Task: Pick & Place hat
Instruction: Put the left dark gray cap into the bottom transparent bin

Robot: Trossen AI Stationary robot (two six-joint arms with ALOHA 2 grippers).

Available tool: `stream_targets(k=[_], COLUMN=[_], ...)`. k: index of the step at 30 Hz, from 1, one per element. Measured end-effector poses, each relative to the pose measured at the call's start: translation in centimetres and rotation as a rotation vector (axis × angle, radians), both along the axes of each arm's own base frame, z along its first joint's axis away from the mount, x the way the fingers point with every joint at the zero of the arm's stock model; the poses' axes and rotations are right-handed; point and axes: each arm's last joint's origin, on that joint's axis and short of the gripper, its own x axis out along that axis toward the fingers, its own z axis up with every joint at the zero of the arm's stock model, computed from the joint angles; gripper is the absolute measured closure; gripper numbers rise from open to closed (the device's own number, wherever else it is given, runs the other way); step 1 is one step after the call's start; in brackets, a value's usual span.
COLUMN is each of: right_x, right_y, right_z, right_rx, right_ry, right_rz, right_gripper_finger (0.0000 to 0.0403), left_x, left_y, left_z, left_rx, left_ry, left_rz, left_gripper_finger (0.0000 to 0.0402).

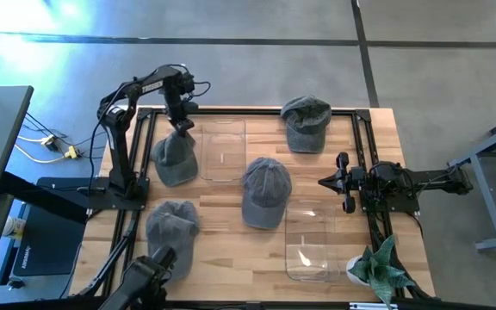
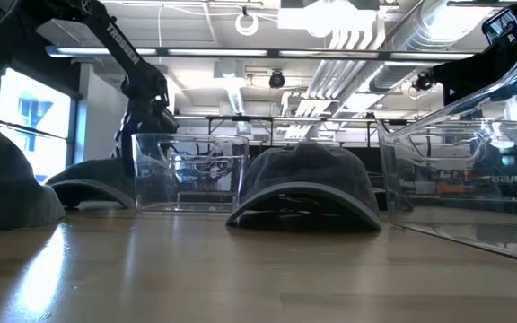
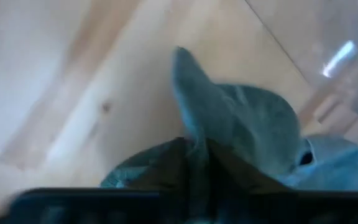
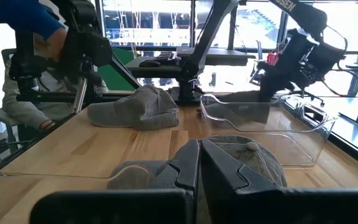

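The left gripper (image 1: 180,123) is down on the hat (image 1: 174,160) at the table's far left, just beside the clear bin (image 1: 222,150), and the left wrist view shows its fingers closed with a fold of grey cloth pinched up between them. So by my reading this is the pick itself: the grab is made and the hat's body sits on the wooden table (image 1: 257,250), not yet lifted. Next comes a clean rise, high enough for the brim to clear the bin's wall, then a short carry over the bin, if that is where it goes. The pinch holds only a bit of soft fabric, so it could slip or drag. Over on the right, the right gripper (image 1: 335,182) waits at the table's edge, fingers together on nothing, facing the middle hat (image 1: 264,191). Two more hats, one at the far side (image 1: 306,122) and one at the near left (image 1: 170,227), lie untouched, and a second clear bin (image 1: 310,238) sits near the plant (image 1: 379,269).
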Motion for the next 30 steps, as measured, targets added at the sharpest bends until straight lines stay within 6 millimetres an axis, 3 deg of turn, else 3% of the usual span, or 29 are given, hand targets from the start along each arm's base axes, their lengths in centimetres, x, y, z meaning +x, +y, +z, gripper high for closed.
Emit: stream_targets(k=[2, 4, 10, 23, 27, 30], right_x=[0.0, 0.0, 0.0, 0.0, -0.1, -0.9], right_y=[0.0, 0.0, 0.0, 0.0, -0.1, -0.3], right_z=[0.0, 0.0, 0.0, 0.1, 1.5, 3.8], right_rx=[0.000, 0.000, 0.000, -0.213, -0.159, -0.031], right_ry=[0.000, 0.000, 0.000, -0.016, -0.156, -0.406], right_rz=[0.000, 0.000, 0.000, -0.012, -0.038, -0.089], right_gripper_finger=[0.0391, 0.0391, 0.0391, 0.0391, 0.0391, 0.0392], left_x=[-0.3, -0.4, -0.3, 2.0, 2.6, 3.4], left_y=[-0.5, -1.0, -2.8, -9.3, -11.8, -13.9], left_z=[1.1, 2.6, 9.2, 23.9, 27.5, 29.7], left_rx=[-0.019, -0.016, 0.151, 0.465, 0.535, 0.579], left_ry=[0.018, 0.028, 0.015, -0.411, -0.542, -0.664], left_rz=[0.022, 0.052, 0.128, 0.162, 0.134, 0.095], left_gripper_finger=[0.0388, 0.0380, 0.0395, 0.0390, 0.0390, 0.0390])
